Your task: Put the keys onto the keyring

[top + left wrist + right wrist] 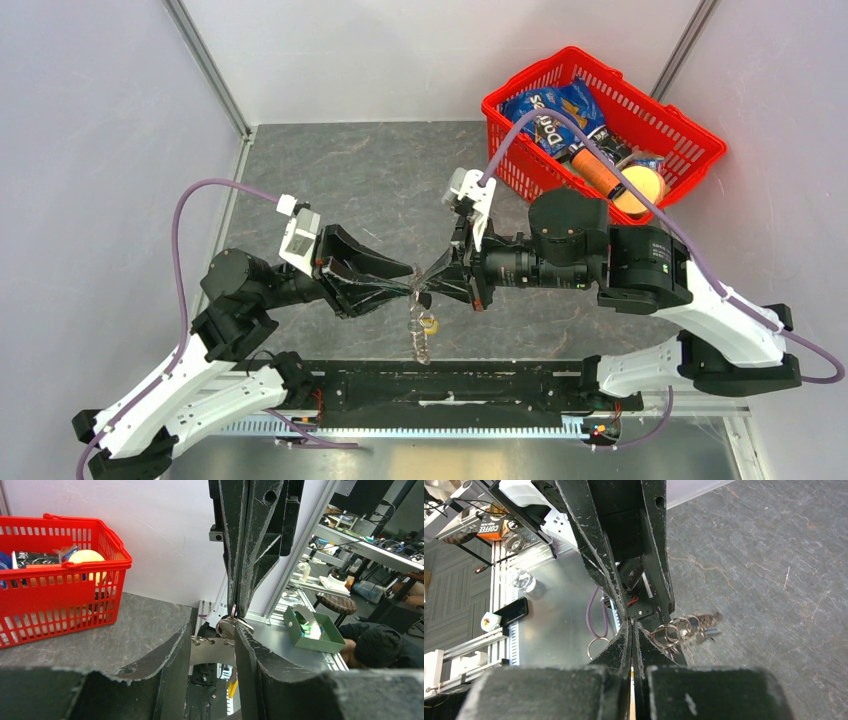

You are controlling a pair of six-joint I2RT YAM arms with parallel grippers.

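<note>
Seemingly, the left gripper (409, 286) is still partly open at the keyring (215, 653) while the clenched right gripper (427, 282) is pinching a key (229, 626); feeding it slowly, without twisting, is looking wisest.

The left gripper (403, 284) and right gripper (436, 279), tip to tip at centre with the keyring (422, 328) hanging below, are blocking that crossing, the red basket (690, 127) is filling the far right, and the table (330, 170) is lying open far left.

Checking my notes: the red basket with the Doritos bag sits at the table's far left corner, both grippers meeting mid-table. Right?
No: the top external view shows the red basket and Doritos bag at the far right corner; the left gripper and right gripper do meet mid-table.
</note>
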